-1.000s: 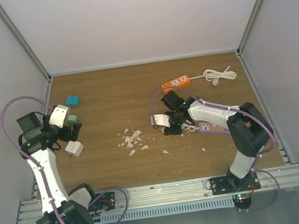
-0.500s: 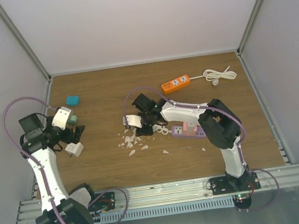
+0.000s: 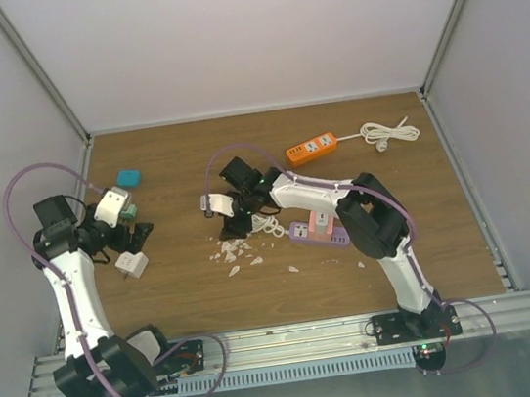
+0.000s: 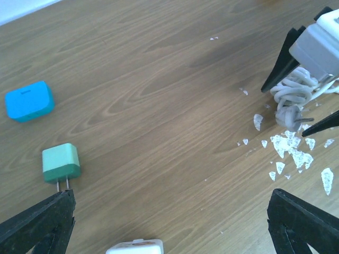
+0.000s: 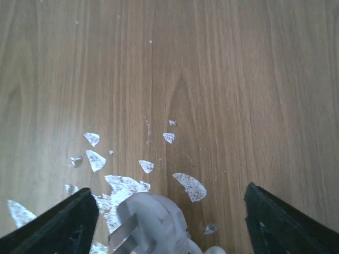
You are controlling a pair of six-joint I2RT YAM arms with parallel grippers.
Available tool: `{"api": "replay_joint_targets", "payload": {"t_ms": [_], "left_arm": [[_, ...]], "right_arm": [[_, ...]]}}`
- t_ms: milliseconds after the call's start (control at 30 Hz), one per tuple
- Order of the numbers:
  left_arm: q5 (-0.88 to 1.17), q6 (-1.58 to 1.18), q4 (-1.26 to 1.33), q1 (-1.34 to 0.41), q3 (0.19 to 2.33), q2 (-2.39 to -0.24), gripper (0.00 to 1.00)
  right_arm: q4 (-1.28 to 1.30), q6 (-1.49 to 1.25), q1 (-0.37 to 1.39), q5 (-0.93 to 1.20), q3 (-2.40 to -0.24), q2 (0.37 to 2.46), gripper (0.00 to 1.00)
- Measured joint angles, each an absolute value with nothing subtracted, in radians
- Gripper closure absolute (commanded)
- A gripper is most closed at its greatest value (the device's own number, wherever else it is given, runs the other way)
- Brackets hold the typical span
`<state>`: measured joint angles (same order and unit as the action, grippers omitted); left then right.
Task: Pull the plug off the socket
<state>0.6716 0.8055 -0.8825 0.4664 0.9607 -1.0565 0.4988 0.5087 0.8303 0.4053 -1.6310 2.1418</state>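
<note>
A grey-white plug point(image 5: 151, 219) lies on the wooden table with its metal prongs bare, at the end of a coiled white cord point(image 4: 296, 91). My right gripper point(image 5: 168, 201) is open around it, a finger on each side, neither touching. In the top view this gripper point(image 3: 233, 225) sits left of centre, and the purple socket strip point(image 3: 317, 231) lies just to its right. The left wrist view also shows the plug point(image 4: 288, 115). My left gripper point(image 4: 170, 211) is open and empty at the left side point(image 3: 132, 233).
Torn white paper bits point(image 3: 233, 252) are scattered under and around the plug. By the left gripper lie a green adapter point(image 4: 61, 163), a blue one point(image 4: 29, 100) and a white one point(image 4: 135, 247). An orange power strip point(image 3: 311, 147) with a white cord point(image 3: 389, 132) lies at the back.
The right arm swept left across the table, and the purple strip slid left with it. Its jaws went from partly open to wider open around the plug. The left arm barely moved.
</note>
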Motion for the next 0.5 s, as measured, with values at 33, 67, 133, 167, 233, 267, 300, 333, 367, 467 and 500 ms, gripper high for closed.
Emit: {"api": "replay_joint_targets", "payload": {"t_ms": [33, 67, 133, 167, 233, 267, 300, 333, 367, 467, 500], "left_arm": [[0.678, 0.814, -0.894, 0.465, 0.977, -1.077, 0.01], [0.685, 0.822, -0.906, 0.465, 0.992, -1.097, 0.01], [0.702, 0.831, -0.924, 0.464, 1.019, -1.125, 0.01], [0.715, 0.836, -0.932, 0.462, 1.034, -1.137, 0.01], [0.735, 0.840, -0.941, 0.451, 1.056, -1.153, 0.01], [0.747, 0.839, -0.945, 0.439, 1.068, -1.161, 0.01], [0.755, 0.839, -0.947, 0.429, 1.075, -1.165, 0.01], [0.763, 0.838, -0.947, 0.417, 1.081, -1.170, 0.01], [0.767, 0.834, -0.947, 0.402, 1.086, -1.175, 0.01], [0.773, 0.820, -0.946, 0.342, 1.097, -1.190, 0.01], [0.773, 0.813, -0.943, 0.311, 1.099, -1.193, 0.01]], "right_arm": [[0.500, 0.507, 0.830, 0.408, -1.633, 2.137, 0.19], [0.504, 0.514, 0.830, 0.415, -1.633, 2.127, 0.17], [0.513, 0.521, 0.828, 0.429, -1.633, 2.099, 0.14], [0.518, 0.524, 0.825, 0.436, -1.632, 2.076, 0.12], [0.520, 0.530, 0.819, 0.457, -1.619, 2.012, 0.09], [0.518, 0.532, 0.814, 0.470, -1.604, 1.969, 0.08], [0.517, 0.535, 0.806, 0.482, -1.587, 1.922, 0.07], [0.513, 0.536, 0.798, 0.491, -1.570, 1.880, 0.06], [0.507, 0.540, 0.788, 0.502, -1.548, 1.837, 0.06], [0.493, 0.549, 0.736, 0.540, -1.446, 1.676, 0.04], [0.492, 0.553, 0.714, 0.553, -1.411, 1.627, 0.03]]}}
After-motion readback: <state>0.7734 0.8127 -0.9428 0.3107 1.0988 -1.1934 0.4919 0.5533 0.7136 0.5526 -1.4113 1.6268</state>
